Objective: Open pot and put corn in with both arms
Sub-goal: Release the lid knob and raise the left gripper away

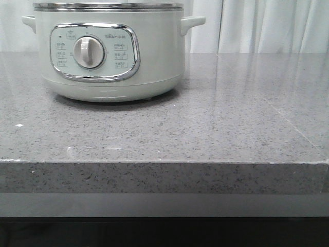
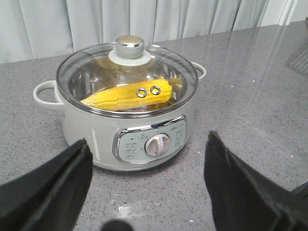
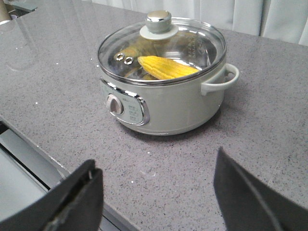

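The corn cob [image 2: 129, 96] is being kept inside the lidded pot [image 2: 126, 132] on the bench [image 2: 250, 96], so both grippers [image 2: 147, 187] [image 3: 156, 192] are being held back, jaws wide and empty.

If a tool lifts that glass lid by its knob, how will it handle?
The glass lid is probably rigid, fairly heavy and breakable. Its chrome-topped knob looks smooth, so may slip. Held by the centre, it should hang roughly level.

one pot [image 2: 130, 125] (one glass lid [image 2: 127, 72] on it), one corn [image 2: 130, 95] inside.
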Robot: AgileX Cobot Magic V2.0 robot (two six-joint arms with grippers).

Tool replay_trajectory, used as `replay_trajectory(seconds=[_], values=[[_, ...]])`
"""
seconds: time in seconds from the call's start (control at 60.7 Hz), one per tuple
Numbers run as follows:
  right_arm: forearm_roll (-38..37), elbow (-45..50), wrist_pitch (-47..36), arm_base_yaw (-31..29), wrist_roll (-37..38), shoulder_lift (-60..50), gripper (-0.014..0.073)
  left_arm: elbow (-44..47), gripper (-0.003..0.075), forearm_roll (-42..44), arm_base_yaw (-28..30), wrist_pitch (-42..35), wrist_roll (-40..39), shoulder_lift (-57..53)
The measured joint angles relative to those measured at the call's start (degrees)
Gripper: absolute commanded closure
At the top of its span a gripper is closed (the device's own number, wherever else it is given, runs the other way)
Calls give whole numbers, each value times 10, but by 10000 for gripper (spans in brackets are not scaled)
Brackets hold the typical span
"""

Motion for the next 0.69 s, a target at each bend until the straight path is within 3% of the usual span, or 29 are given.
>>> replay_trajectory(seconds=[0.165, 0.313, 0.692], values=[[0, 0, -3, 0, 0, 0, 471, 0, 581, 0, 0, 0, 0, 0], [0, 0, -3, 0, 0, 0, 659, 0, 732, 0, 0, 0, 0, 0], [0, 0, -3, 0, 0, 0, 662, 0, 741, 0, 0, 0, 0, 0]])
